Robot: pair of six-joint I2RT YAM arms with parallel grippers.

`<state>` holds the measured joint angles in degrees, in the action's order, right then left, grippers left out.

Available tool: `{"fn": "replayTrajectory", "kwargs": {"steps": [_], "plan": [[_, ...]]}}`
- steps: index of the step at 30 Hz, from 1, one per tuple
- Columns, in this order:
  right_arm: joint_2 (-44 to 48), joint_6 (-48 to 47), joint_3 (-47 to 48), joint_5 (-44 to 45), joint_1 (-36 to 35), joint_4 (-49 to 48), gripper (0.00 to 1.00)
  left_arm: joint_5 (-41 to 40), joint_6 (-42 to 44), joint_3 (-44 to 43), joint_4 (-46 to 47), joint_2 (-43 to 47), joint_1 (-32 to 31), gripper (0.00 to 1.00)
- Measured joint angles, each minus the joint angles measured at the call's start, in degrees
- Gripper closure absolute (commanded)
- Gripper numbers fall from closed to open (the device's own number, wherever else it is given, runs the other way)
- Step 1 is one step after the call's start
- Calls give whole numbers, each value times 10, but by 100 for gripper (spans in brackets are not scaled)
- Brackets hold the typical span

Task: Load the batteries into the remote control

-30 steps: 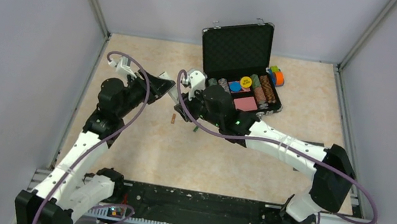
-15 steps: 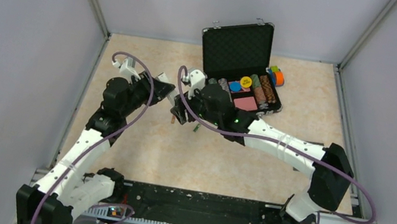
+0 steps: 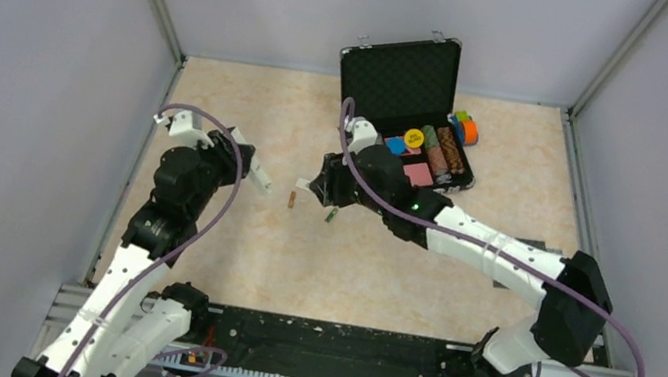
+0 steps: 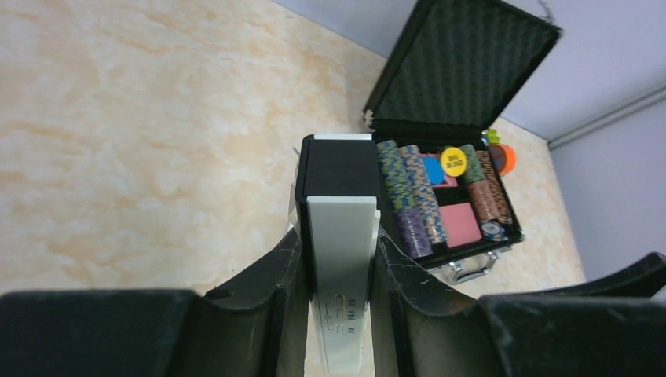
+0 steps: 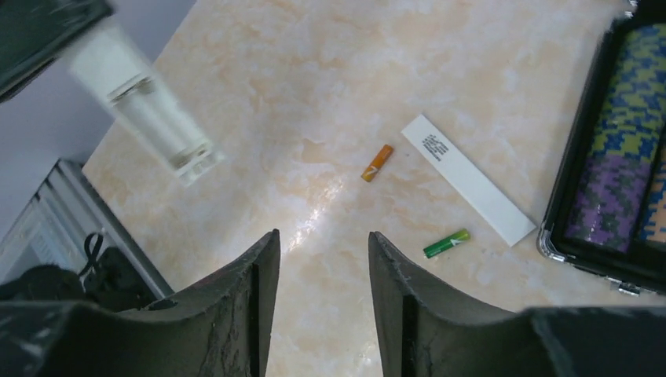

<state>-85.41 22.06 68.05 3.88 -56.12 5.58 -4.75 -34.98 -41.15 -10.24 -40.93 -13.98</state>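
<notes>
My left gripper (image 3: 247, 167) is shut on the white remote control (image 3: 259, 178) and holds it above the table at the left. In the left wrist view the remote (image 4: 339, 243) sits between the two fingers, its black end pointing away. In the right wrist view the remote (image 5: 149, 118) shows an open trough. The brownish-red battery (image 5: 377, 162) and the green battery (image 5: 446, 243) lie on the table, also seen from above (image 3: 291, 200) (image 3: 331, 214). My right gripper (image 5: 322, 236) is open and empty, hovering above the table just near of them (image 3: 320, 189).
A flat white strip with a small printed label (image 5: 467, 179) lies beside the batteries, next to the case. The open black case (image 3: 411, 89) holds poker chips (image 4: 408, 196) and a pink block. Coloured toy bricks (image 3: 466, 127) sit behind it.
The two grippers have drawn apart. The left arm pulled back to the left with the remote. The right gripper moved right, and the white strip now shows on the table.
</notes>
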Motion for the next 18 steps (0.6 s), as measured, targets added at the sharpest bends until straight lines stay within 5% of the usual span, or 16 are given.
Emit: {"fn": "replayTrajectory", "kwargs": {"steps": [6,13,18], "plan": [[-106,69,32,27,35,26,76,-86,20,0,-67,48,0,100],[-266,103,152,106,-11,94,57,-161,-10,0,-150,102,0,100],[-325,131,207,153,-38,105,55,-183,-40,1,-187,144,0,100]]}}
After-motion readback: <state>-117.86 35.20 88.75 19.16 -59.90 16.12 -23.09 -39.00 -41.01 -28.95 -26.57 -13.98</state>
